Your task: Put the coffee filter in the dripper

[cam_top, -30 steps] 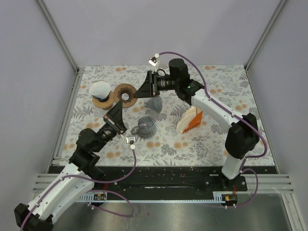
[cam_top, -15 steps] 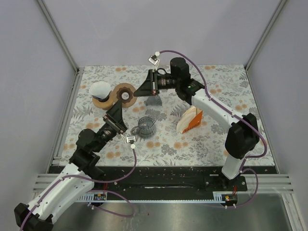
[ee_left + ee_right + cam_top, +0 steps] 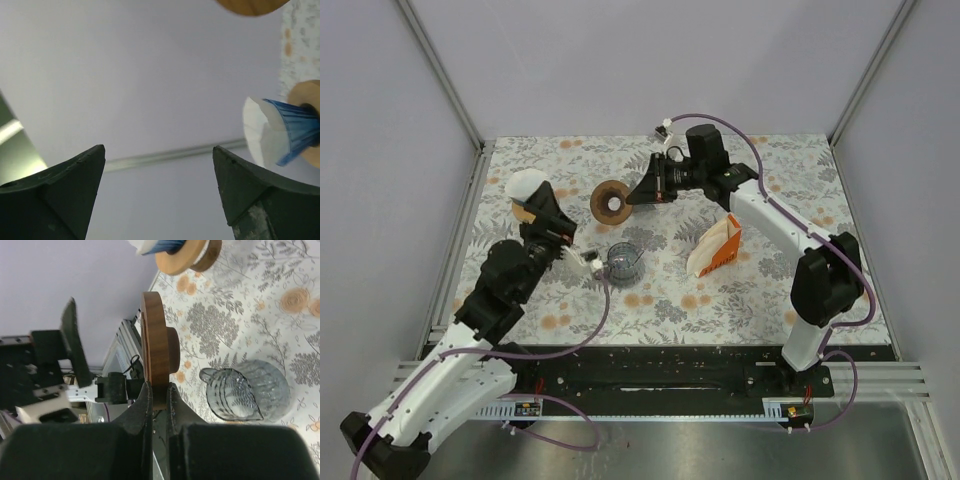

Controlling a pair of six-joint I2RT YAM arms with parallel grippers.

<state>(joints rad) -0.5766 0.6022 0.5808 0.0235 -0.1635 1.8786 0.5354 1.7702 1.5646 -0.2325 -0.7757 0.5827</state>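
A white coffee filter (image 3: 525, 184) (image 3: 261, 134) sits in a blue ribbed dripper (image 3: 296, 127) (image 3: 164, 245) on a wooden base (image 3: 183, 258) at the mat's back left. My left gripper (image 3: 542, 208) (image 3: 157, 150) hangs open and empty just beside it, aimed at the wall. My right gripper (image 3: 636, 194) (image 3: 157, 388) is shut on the rim of a dark wooden ring (image 3: 611, 200) (image 3: 155, 335), held flat above the middle of the mat.
A clear ribbed glass vessel with a handle (image 3: 620, 262) (image 3: 245, 390) stands on the floral mat (image 3: 760, 290) below the held ring. An orange-and-white filter pack (image 3: 715, 245) stands to the right. Metal rails run along the left and front edges.
The left gripper opened, let go of the wooden ring and drew back left toward the blue dripper. The right gripper shut on the ring and carried it right.
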